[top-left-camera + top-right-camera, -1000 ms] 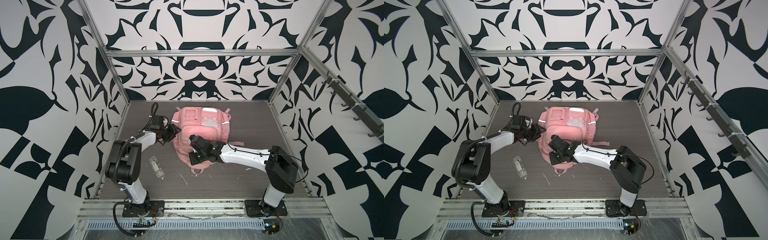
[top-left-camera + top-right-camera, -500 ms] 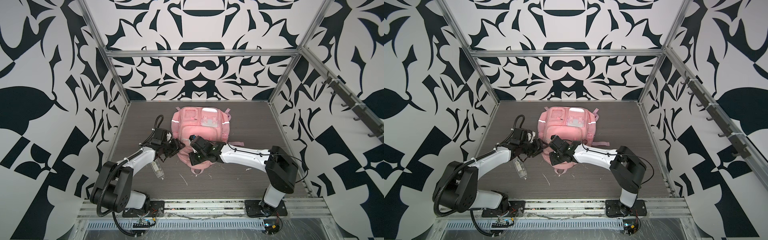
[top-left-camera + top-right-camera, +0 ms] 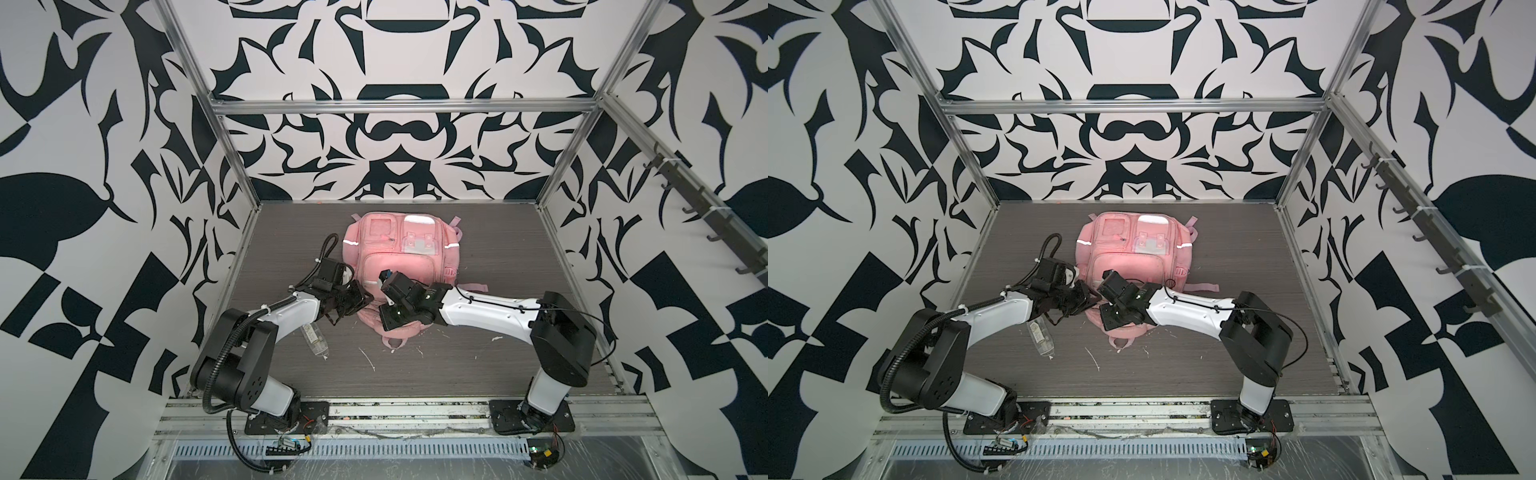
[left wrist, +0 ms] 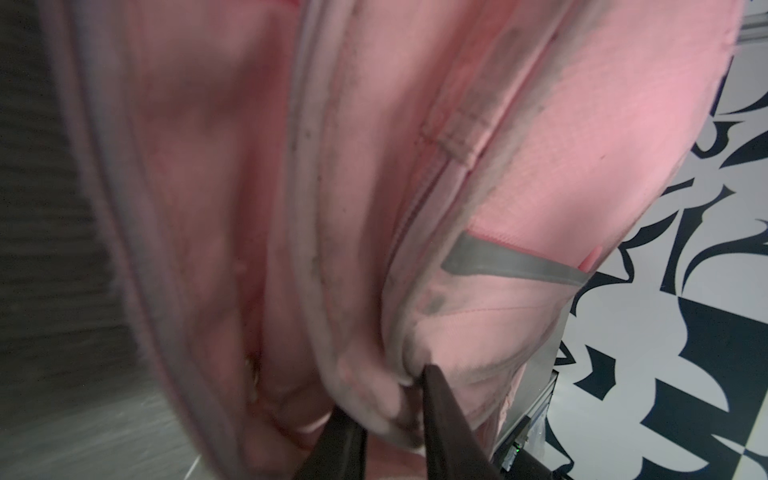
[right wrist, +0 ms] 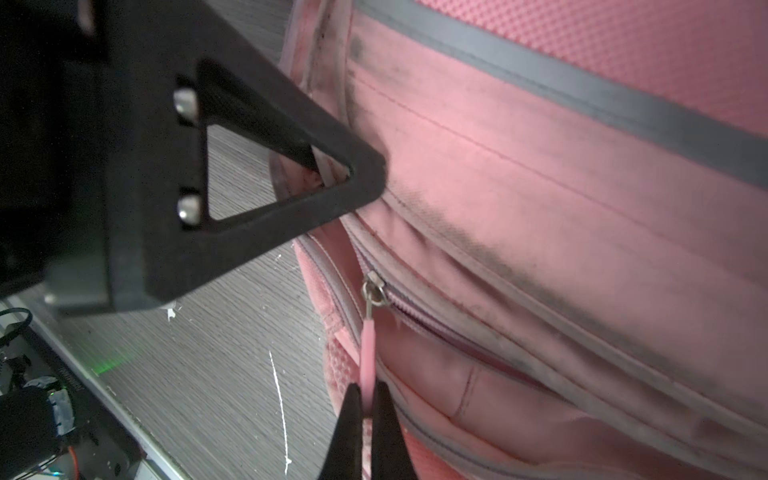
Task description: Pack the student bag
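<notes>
The pink student bag (image 3: 409, 259) (image 3: 1138, 257) lies flat on the grey floor, front pockets up. My left gripper (image 3: 365, 298) (image 3: 1091, 300) is at its near left edge. In the left wrist view the left gripper (image 4: 390, 399) is closing on a fold of the bag's grey-trimmed zipper edge (image 4: 374, 390). My right gripper (image 3: 384, 312) (image 5: 365, 399) is shut on the pink zipper pull tab (image 5: 367, 353), which hangs from a metal slider (image 5: 372, 289). The zipper beside it gapes partly. One left finger (image 5: 291, 178) shows pressed against the bag (image 5: 540, 208).
A clear plastic bottle (image 3: 316, 338) (image 3: 1041, 336) lies on the floor under the left arm. White scraps (image 3: 368, 359) are scattered in front of the bag. A rail of hooks (image 3: 702, 208) runs along the right wall. Aluminium frame posts stand at the corners.
My left arm swung from the bag's far left side to its near left edge, and its jaws are closing on the fabric fold. The right gripper stayed shut in place.
</notes>
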You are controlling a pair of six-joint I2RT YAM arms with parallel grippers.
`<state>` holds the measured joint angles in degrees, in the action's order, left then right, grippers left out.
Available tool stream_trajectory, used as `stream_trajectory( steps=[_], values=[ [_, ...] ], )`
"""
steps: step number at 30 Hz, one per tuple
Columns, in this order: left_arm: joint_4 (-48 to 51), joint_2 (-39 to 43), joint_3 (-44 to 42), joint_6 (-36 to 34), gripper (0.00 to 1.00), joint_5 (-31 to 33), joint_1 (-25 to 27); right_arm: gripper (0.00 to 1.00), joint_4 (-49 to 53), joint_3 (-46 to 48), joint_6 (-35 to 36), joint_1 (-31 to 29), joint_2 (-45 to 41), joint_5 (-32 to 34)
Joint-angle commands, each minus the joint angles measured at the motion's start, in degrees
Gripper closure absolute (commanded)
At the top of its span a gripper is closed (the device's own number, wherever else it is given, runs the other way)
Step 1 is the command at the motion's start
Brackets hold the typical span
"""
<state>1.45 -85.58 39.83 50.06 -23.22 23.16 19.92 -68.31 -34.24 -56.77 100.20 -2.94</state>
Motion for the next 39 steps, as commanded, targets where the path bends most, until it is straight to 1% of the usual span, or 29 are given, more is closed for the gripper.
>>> stream_trajectory(
  steps=[1,5,8,15,18,23,29,39],
  values=[
    [1.18,-0.92,1.65,-1.69,0.80,1.30,-0.26,1.00,0.50,-0.63,1.43,-0.48,-3.09,0.25],
    [2.37,-0.60,2.52,-3.24,0.83,1.01,-2.39,1.00,1.72,1.56,2.23,0.41,-4.93,1.26],
    [3.17,-0.23,2.92,-4.20,0.84,0.22,-4.68,1.00,2.71,3.90,2.72,1.54,-6.97,2.01],
    [5.13,1.06,3.16,-6.46,0.83,-1.34,-9.80,1.00,4.29,11.65,3.43,8.19,-14.51,2.54],
    [5.09,0.61,3.14,-7.06,0.81,-1.45,-10.32,1.00,3.64,13.70,3.04,10.01,-17.46,2.25],
    [3.97,-2.87,4.79,-7.19,0.79,-1.91,-10.33,1.00,3.67,13.01,2.72,9.93,-16.89,1.30],
    [3.39,-5.96,8.62,-7.26,0.77,-0.60,-10.98,1.00,1.90,12.62,1.61,9.26,-16.75,0.44],
    [2.41,-13.51,17.21,-5.68,0.76,-0.95,-11.27,1.00,-0.19,7.80,1.02,5.14,-12.80,0.23]
  ],
)
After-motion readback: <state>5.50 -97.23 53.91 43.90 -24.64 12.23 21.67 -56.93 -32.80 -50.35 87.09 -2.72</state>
